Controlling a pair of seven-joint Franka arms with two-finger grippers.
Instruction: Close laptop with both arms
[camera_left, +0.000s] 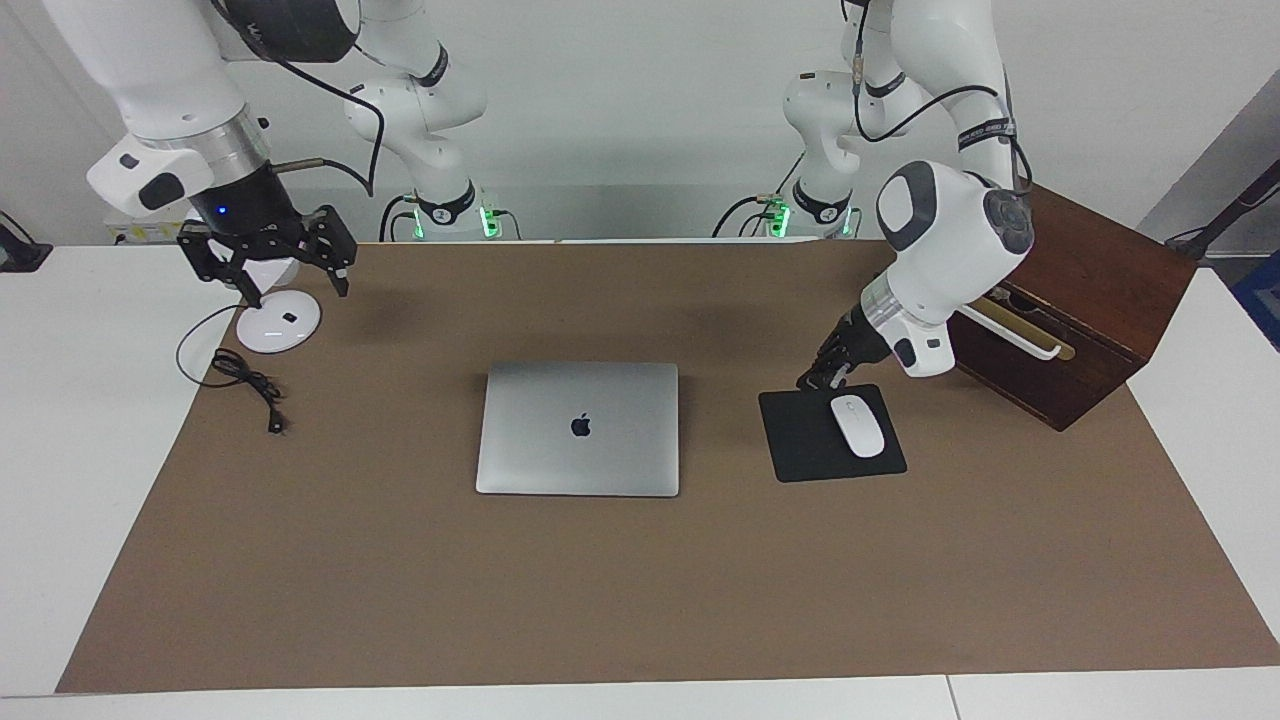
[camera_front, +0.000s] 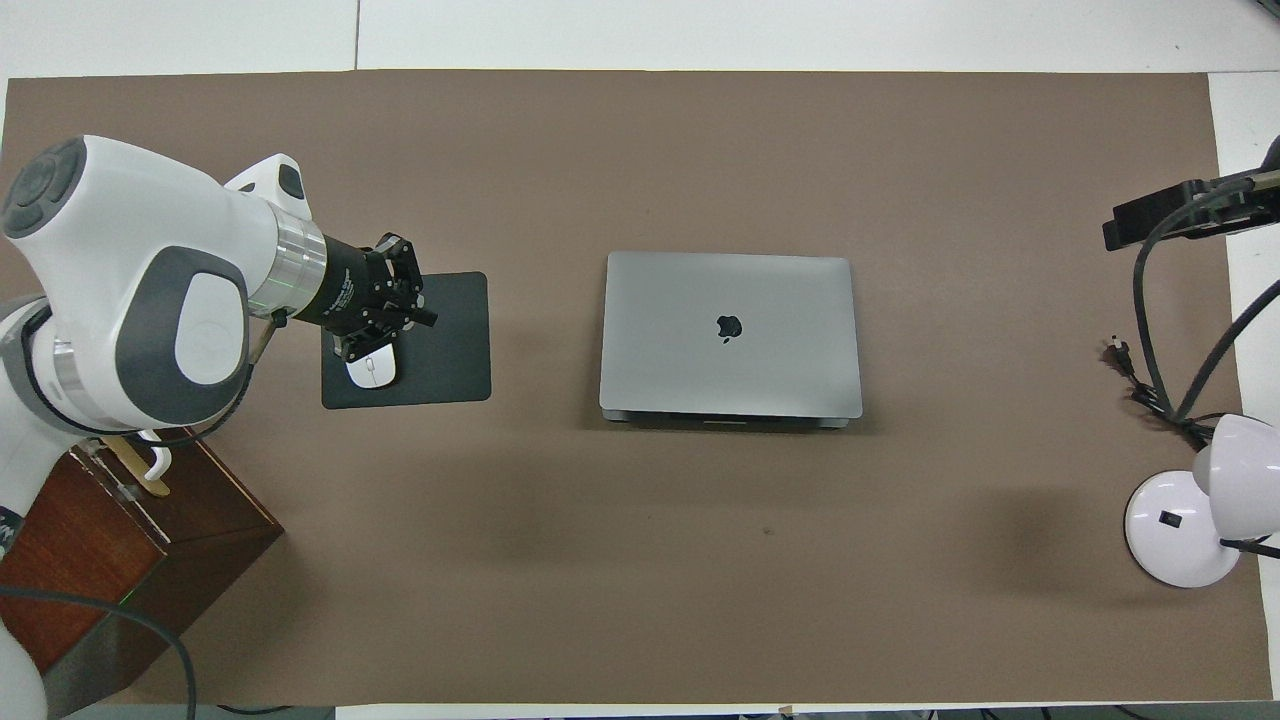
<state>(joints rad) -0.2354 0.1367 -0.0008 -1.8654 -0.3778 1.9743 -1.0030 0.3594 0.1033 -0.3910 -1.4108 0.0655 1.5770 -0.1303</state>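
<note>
The silver-grey laptop (camera_left: 578, 428) lies shut and flat in the middle of the brown mat, lid down with the apple logo up; it also shows in the overhead view (camera_front: 730, 333). My left gripper (camera_left: 825, 376) hangs low over the black mouse pad (camera_left: 800, 440), beside the laptop and apart from it; in the overhead view the left gripper (camera_front: 392, 305) partly covers the mouse. My right gripper (camera_left: 293, 285) is open and empty, raised over the mat near the black cable at the right arm's end of the table.
A white mouse (camera_left: 858, 426) lies on the mouse pad (camera_front: 450, 340). A dark wooden box (camera_left: 1085, 315) stands at the left arm's end. A white desk lamp (camera_front: 1185, 520) and a black cable (camera_left: 250, 382) lie at the right arm's end.
</note>
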